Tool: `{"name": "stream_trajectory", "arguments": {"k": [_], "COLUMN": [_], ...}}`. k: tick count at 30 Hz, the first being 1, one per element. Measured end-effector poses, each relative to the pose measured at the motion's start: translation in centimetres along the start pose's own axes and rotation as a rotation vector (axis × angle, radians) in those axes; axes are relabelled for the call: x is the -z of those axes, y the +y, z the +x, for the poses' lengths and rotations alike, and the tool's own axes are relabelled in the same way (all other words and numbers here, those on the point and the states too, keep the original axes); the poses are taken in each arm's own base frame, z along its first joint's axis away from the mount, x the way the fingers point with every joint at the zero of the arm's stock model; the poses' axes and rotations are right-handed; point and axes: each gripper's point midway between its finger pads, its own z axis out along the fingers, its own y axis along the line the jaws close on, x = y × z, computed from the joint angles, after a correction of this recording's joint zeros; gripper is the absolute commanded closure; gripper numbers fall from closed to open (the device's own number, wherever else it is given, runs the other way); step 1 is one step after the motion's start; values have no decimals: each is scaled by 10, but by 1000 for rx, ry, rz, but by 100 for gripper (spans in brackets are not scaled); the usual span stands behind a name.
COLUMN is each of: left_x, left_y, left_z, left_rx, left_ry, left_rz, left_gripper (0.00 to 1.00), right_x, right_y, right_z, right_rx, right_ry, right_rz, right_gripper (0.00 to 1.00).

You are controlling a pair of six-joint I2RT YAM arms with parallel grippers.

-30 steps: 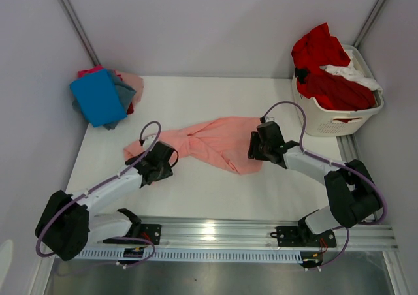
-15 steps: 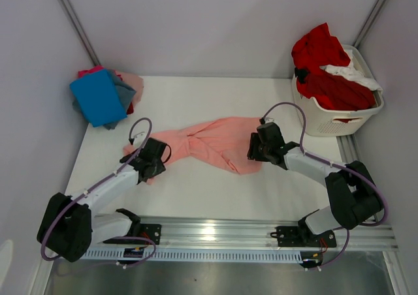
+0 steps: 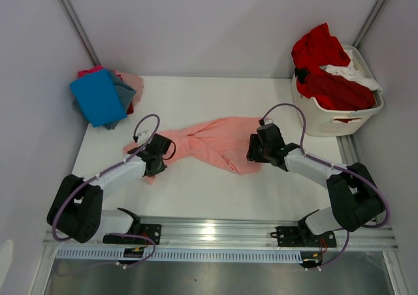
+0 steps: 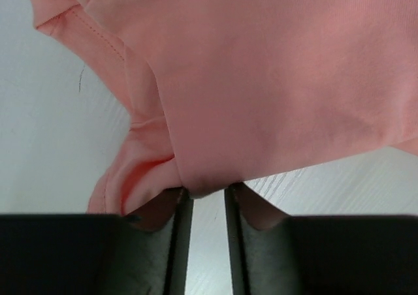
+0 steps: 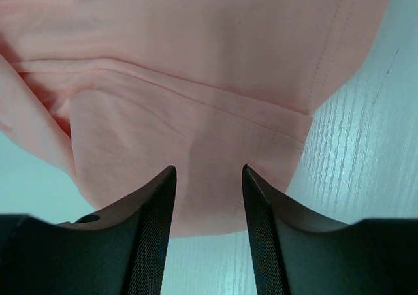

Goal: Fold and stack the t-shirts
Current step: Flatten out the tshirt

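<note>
Two grippers are on the salmon-pink t-shirt (image 3: 212, 141) now, and that's the news. It lies stretched and twisted on the table (image 3: 196, 190), to the left of the white laundry basket (image 3: 334, 123) and a little nearer the arms.

The left gripper (image 3: 155, 158) is over the shirt's end farthest from the basket. A second ago it was already over that end, almost where it is now. Its jaws have narrowed since then. In the left wrist view the fingers (image 4: 147, 249) stand a slim gap apart with a bunched fold of pink right at their tips. Whether that fold is truly pinched, I cannot tell; the closing looks unfinished.

The right gripper (image 3: 255, 148) hasn't budged. It sits on the shirt's end nearest the basket, and its fingers (image 5: 153, 230) are spread with the hem lying flat between them, gripping nothing.

So this reads as the grab-both-ends step, likely to lift and straighten the twist before any fold. The left side is nearly there and the right has yet to close.

Plenty remains. A red t-shirt (image 3: 323, 63) heaps out of the basket, and the stack topped by a blue t-shirt (image 3: 98, 96) waits in the far corner, well away from the basket across the table.
</note>
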Motion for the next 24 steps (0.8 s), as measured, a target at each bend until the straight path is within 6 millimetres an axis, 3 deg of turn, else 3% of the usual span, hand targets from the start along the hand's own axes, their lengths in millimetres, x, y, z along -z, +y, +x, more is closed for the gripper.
{"name": "stream_trajectory", "arguments": {"k": [7, 16, 24], "left_x": [-2, 5, 40], "left_y": [-5, -17, -41], "left_z": [-6, -28, -80], "left_rx": [-1, 13, 93], "left_ry": [-7, -50, -155], "left_rz": [-7, 20, 161], "left_gripper": [99, 100, 100], "right_x": [1, 1, 1], "right_y": [-2, -3, -4], "right_z": [4, 5, 4], "right_rx": [0, 0, -5], "right_ry": [6, 7, 2], "right_rz": [3, 4, 13], "right_gripper": [52, 52, 50]}}
